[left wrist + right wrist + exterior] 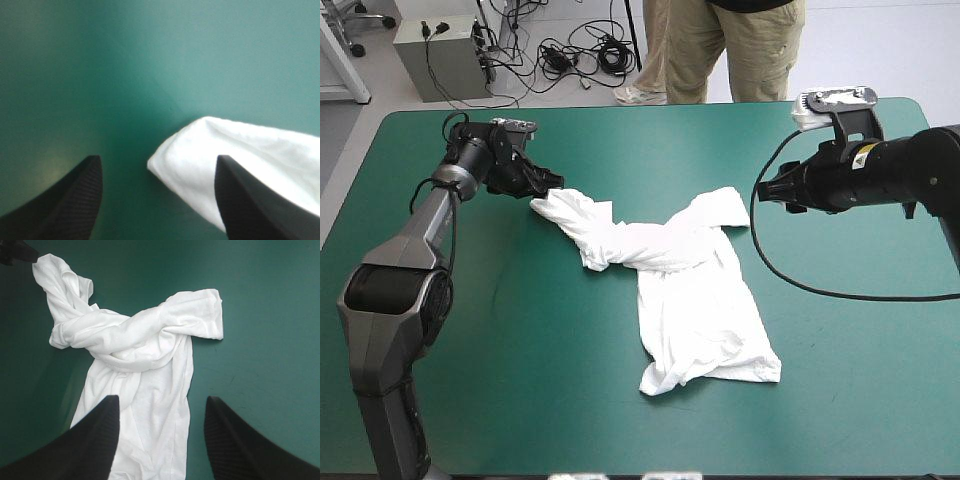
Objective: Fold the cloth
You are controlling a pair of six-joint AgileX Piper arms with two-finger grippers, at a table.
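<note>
The white T-shirt lies twisted on the teal-green cover near the table's middle, its upper part wrung into a rope and its body spread toward the front. My left gripper is open at the shirt's far left tip, low over the cover. That tip reaches in between the left gripper's fingers from beside one finger. My right gripper hovers open to the right of the shirt's right sleeve, touching nothing. From the right gripper the whole twisted T-shirt is seen ahead, with the left fingers at its far tip.
A black cable loop hangs from the right arm above the cover right of the shirt. A person stands beyond the table's far edge, away from its top. Bare cover stretches along the front and left.
</note>
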